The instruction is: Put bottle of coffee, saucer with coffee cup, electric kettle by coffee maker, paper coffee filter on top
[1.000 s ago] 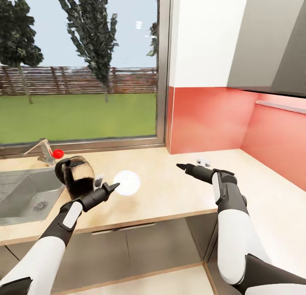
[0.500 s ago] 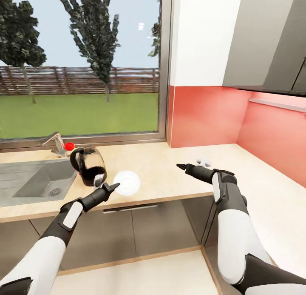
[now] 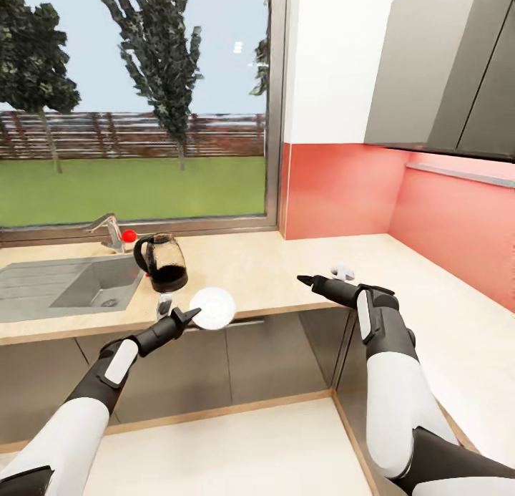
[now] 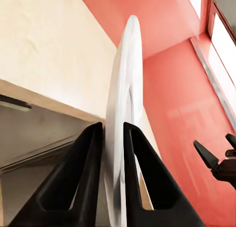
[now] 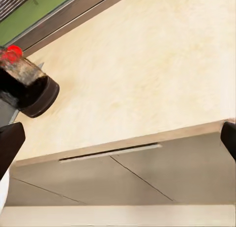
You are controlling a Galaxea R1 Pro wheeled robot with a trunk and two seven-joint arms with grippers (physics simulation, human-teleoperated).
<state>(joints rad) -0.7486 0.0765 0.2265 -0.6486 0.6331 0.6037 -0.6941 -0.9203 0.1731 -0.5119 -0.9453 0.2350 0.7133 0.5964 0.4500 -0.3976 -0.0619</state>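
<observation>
My left gripper (image 3: 192,313) is shut on the rim of a white saucer (image 3: 212,308), held on edge in front of the counter's front edge. In the left wrist view the saucer (image 4: 125,114) stands between the two black fingers (image 4: 91,153). A glass jug-shaped coffee maker (image 3: 163,262) with a black handle and base stands on the countertop (image 3: 265,267) beside the sink; it is also in the right wrist view (image 5: 27,87). My right gripper (image 3: 304,279) hangs open and empty over the counter's front edge, its fingertips (image 5: 11,141) wide apart.
A steel sink (image 3: 64,285) with a faucet (image 3: 107,227) and a red knob (image 3: 129,235) lies left of the jug. A small grey part of my left gripper shows by the jug, and small white parts of my right gripper show near the corner. Grey wall cabinets (image 3: 443,74) hang at the right.
The whole view has pulled back from the counter, so the camera moved; more floor and cabinet fronts show. Both arms keep their pose, the left still holding the saucer.
</observation>
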